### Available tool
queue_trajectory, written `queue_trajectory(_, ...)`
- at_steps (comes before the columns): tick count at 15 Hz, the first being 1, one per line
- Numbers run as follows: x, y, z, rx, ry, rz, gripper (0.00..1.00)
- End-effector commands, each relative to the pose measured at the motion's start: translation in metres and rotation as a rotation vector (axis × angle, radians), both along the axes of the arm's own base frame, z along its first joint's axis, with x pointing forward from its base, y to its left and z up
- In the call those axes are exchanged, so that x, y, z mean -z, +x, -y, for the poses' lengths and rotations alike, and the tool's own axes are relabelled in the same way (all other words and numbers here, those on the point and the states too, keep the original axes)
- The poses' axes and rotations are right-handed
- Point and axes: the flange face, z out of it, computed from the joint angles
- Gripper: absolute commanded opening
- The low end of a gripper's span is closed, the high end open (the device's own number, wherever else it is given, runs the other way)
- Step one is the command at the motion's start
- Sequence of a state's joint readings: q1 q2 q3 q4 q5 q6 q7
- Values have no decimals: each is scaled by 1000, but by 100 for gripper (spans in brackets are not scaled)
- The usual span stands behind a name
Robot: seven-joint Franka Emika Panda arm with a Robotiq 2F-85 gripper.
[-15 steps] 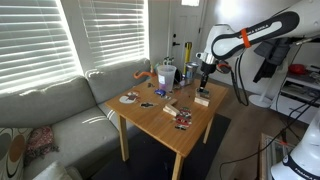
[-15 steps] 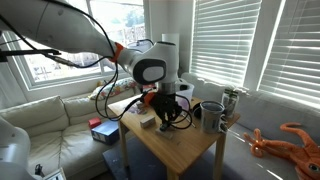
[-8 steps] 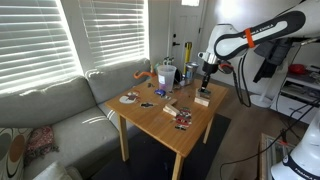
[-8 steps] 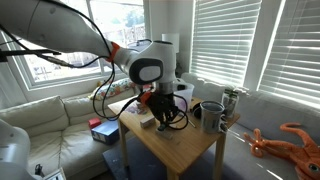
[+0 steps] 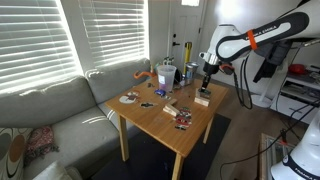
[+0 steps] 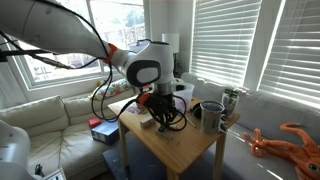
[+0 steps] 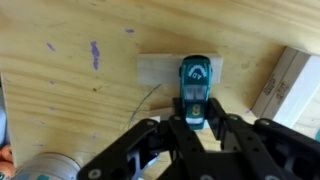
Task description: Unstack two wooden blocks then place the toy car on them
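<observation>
1. Change over last sec.: almost none. Arm pos. in both exterior views matches the earlier frames, bar a slight shift. The tool (image 7: pixel 196 120) stays pressed together on the toy car (image 7: pixel 195 85), pinching its rear half, w/ the nose pointing away from the wrist.
2. Car location: directly over the left block (image 7: pixel 155 70) in the wrist view. This block lies flat on the table (image 7: pixel 60 110). Whether the wheels already touch the block cannot be told from this angle.
3. The right block (image 7: pixel 285 85) lies apart from the left one, near but not touching, and turned at an angle. The unstack step therefore reads as done.
4. Meaning for task: the arm is dwelling at the placement pt., not travelling. Judgement: final phase, car set-down. Remaining steps: lower if req'd, spread the tool, retract straight up.
5. Caution: the car is aligned w/ one block only and does not bridge both. The block top is narrow, so the wheels may roll on release.
</observation>
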State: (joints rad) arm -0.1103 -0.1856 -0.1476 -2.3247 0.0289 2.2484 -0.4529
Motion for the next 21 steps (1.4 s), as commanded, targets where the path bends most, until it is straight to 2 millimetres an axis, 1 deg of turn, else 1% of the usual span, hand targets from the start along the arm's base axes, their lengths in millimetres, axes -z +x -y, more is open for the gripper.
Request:
queue_trajectory(1,-1,-5,-7,1,-18,29,7)
queue_trajectory(3,0,-3,-9,-7,-17,31,7)
queue_trajectory(4,0,-2,-10,-9,-17,30,20)
queue_trajectory(5,-2,-3,-10,-14,-14,29,54)
queue_trajectory(6,-2,-3,-10,-16,-16,30,55)
queue_trajectory(7,-3,-4,-10,-21,-14,27,60)
queue_trajectory(10,-5,-6,-8,-25,-20,30,82)
queue_trajectory(13,-10,-8,-7,-25,-22,38,99)
queue_trajectory(16,-18,-11,-5,-19,-24,52,100)
queue_trajectory(21,-42,-20,0,1,-12,97,100)
